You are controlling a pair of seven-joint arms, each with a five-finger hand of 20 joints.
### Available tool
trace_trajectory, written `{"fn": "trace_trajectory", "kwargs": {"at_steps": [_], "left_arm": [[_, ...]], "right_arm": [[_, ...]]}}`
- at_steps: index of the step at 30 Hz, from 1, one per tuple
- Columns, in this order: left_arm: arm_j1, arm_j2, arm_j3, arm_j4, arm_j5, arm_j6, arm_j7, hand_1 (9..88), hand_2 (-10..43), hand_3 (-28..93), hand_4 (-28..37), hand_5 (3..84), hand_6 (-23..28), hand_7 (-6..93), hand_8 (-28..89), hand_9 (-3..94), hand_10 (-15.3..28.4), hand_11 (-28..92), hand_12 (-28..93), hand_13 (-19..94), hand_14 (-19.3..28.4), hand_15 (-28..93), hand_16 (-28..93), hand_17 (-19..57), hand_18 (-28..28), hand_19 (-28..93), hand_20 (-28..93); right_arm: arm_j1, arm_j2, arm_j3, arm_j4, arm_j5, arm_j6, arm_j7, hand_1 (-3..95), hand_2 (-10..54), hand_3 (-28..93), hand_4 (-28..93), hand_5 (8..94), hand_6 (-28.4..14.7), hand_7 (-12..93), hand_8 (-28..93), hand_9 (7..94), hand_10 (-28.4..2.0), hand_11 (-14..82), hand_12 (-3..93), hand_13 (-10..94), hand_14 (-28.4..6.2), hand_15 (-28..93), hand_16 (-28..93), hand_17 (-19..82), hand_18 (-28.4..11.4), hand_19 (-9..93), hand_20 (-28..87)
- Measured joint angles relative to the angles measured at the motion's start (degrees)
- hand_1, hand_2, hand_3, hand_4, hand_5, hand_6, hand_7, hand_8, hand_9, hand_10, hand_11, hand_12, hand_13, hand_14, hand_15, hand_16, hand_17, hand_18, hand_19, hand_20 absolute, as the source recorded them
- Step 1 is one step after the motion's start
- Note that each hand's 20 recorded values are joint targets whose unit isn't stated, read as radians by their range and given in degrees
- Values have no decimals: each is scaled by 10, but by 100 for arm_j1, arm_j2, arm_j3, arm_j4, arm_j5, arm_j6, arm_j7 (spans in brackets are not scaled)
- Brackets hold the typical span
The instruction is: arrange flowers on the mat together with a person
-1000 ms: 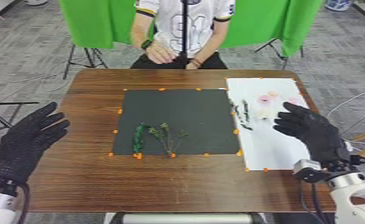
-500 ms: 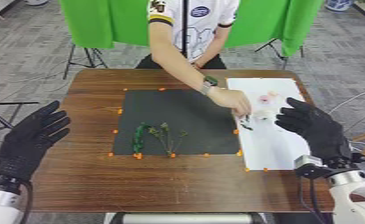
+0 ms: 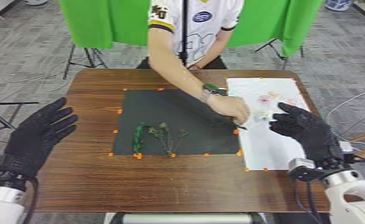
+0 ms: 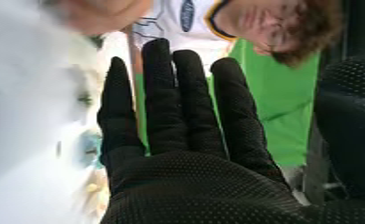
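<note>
Okay, head view: sprigs [image 3: 138, 139] on mat [image 3: 181, 111], likely the bouquet base; pink blooms [image 3: 269, 96] beside it, probably stock. Person's hand [image 3: 227, 107] at mat edge; left robot hand [image 3: 36, 135] half open. Right wrist view: right robot hand [image 4: 196, 177] wide, likely giving room.

Right hand [image 3: 306, 131]: black glove, fingers straight, slightly fanned. White sheet [image 4: 18, 150] beside it, blurred; pale flowers [image 4: 95, 191] on it, too soft to sort. Person's hand [image 4: 107, 15] cut off by frame edge, grip unreadable. White shirt [image 4: 183, 22] beyond, green curtain [image 4: 281, 107] behind.
</note>
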Motion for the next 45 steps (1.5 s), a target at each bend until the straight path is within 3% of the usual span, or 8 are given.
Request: {"fn": "trace_trajectory", "kwargs": {"at_steps": [5, 18, 28, 45], "left_arm": [[163, -34, -164, -55, 29, 112, 10, 257, -40, 695, -248, 330, 44, 156, -78, 279, 121, 173, 201, 213, 146, 249, 44, -80, 227, 446, 122], [174, -19, -162, -55, -5, 293, 48, 257, -30, 692, -247, 331, 45, 156, -77, 278, 121, 170, 203, 216, 147, 248, 45, -80, 228, 446, 126], [1, 5, -18, -3, -10, 285, 36, 256, -28, 695, -248, 330, 45, 154, -77, 278, 123, 171, 204, 216, 148, 248, 46, -80, 228, 447, 127], [24, 55, -36, -1, -18, 283, 10, 255, -25, 698, -248, 330, 44, 156, -78, 282, 123, 174, 201, 222, 149, 254, 43, -80, 229, 448, 127]], "right_arm": [[54, 2, -112, 79, -27, -188, 32, 185, -1, 822, -217, 427, -44, 165, -86, 466, -148, 154, 247, 412, -126, 269, 298, 129, -211, 445, 299], [296, 15, -363, 192, -26, -300, 90, 185, 0, 821, -218, 427, -47, 164, -85, 467, -149, 155, 246, 411, -126, 273, 294, 129, -211, 446, 297], [549, 193, -397, 302, -37, -325, 80, 185, 1, 822, -218, 429, -47, 164, -85, 472, -149, 157, 247, 415, -125, 275, 291, 130, -210, 445, 296], [422, 183, -342, 210, -119, -10, -135, 194, -3, 828, -221, 444, -47, 182, -94, 494, -147, 173, 242, 438, -121, 298, 283, 142, -207, 461, 304]]}}
